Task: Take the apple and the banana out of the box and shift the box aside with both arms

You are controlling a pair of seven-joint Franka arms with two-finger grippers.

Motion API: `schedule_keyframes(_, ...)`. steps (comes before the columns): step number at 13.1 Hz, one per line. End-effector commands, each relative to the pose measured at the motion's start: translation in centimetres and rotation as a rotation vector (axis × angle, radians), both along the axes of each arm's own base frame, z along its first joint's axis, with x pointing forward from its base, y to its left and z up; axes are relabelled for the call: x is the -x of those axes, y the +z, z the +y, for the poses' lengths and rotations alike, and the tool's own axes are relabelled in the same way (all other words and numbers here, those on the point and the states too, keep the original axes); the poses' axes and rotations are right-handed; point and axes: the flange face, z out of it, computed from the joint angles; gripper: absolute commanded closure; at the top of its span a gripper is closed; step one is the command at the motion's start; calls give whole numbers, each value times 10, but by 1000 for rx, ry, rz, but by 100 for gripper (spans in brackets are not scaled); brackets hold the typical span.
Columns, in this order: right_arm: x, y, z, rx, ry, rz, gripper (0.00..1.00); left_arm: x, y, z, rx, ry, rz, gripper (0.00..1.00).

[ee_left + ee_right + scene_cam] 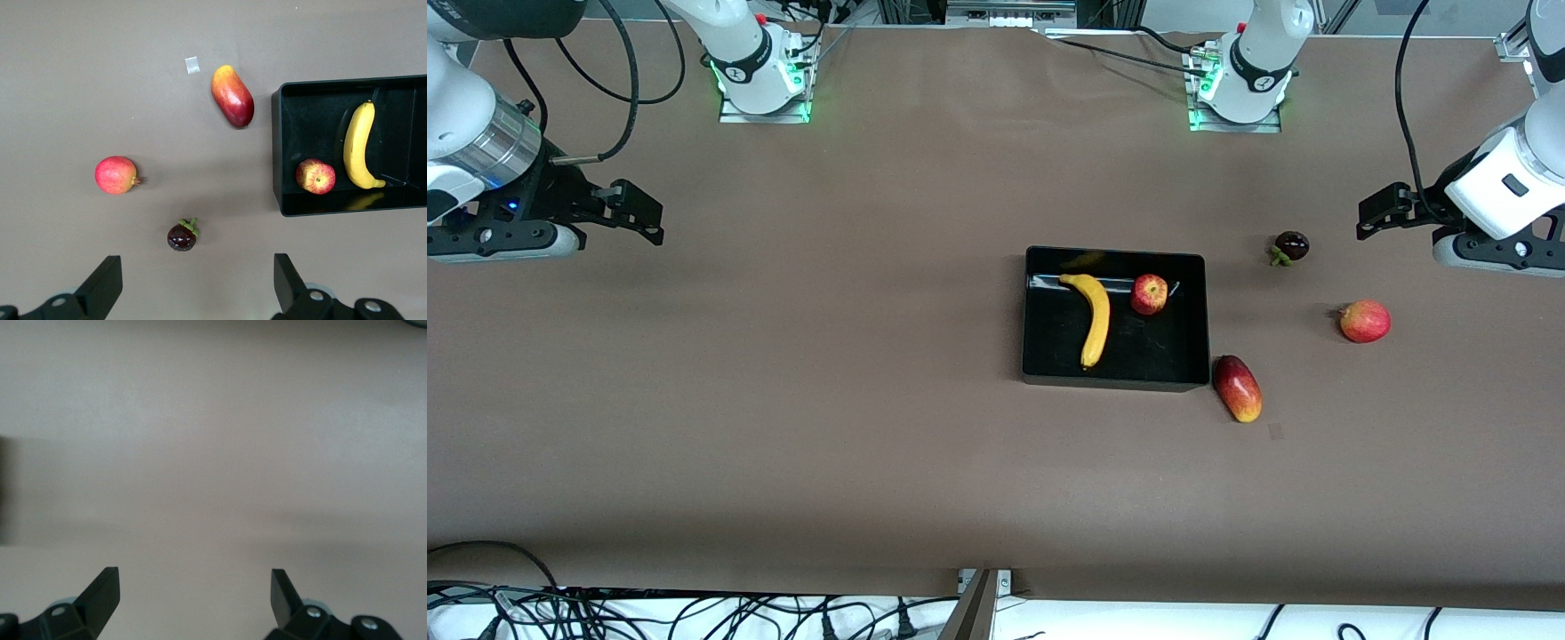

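Fruit lies partly in the box, partly on the brown surface. The banana rests inside, stretched along the floor with its curved stem end pointing toward the robots' bases. The apple sits beside that end, apart from the banana, near the wall closest to the bases.

Three other pieces lie outside the box toward the left arm's end of the surface. A mango sits just beside the box's corner nearest the front camera. A pomegranate lies farther out. A mangosteen sits farther from the camera than the pomegranate. A scrap of tape lies near the mango.

The left gripper hangs over bare surface near the mangosteen, jaws wide and holding nothing. The right gripper hangs over bare surface at the right arm's end, well apart from the box, jaws also wide and empty.
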Motion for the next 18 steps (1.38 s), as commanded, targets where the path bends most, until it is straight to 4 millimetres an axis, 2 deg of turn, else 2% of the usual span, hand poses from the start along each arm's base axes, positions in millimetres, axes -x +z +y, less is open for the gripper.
schedule_keyframes(1,1,4,1,0,-8,-5,0,3,0,-10,-7,-26,51,0)
schedule_keyframes(2,1,4,1,0,-8,-5,0,6,-10,-24,-7,-54,89,0)
schedule_keyframes(4,1,4,1,1,-7,-6,0,2,-39,-77,-11,-119,135,0)
schedule_keyframes(7,1,5,1,-1,-8,-7,0,-13,-92,-142,-20,-58,141,0)
schedule_keyframes(9,1,5,1,-1,-8,-7,0,-23,-136,-170,-18,4,146,0)
schedule_keyframes(10,1,5,2,-2,-8,-7,0,-23,-165,-178,-18,19,150,0)
schedule_keyframes(13,1,5,2,-2,-8,-8,0,4,-231,-209,-30,55,100,0)
schedule_keyframes(18,0,5,1,2,-8,-9,0,31,-314,-222,-18,30,25,0)
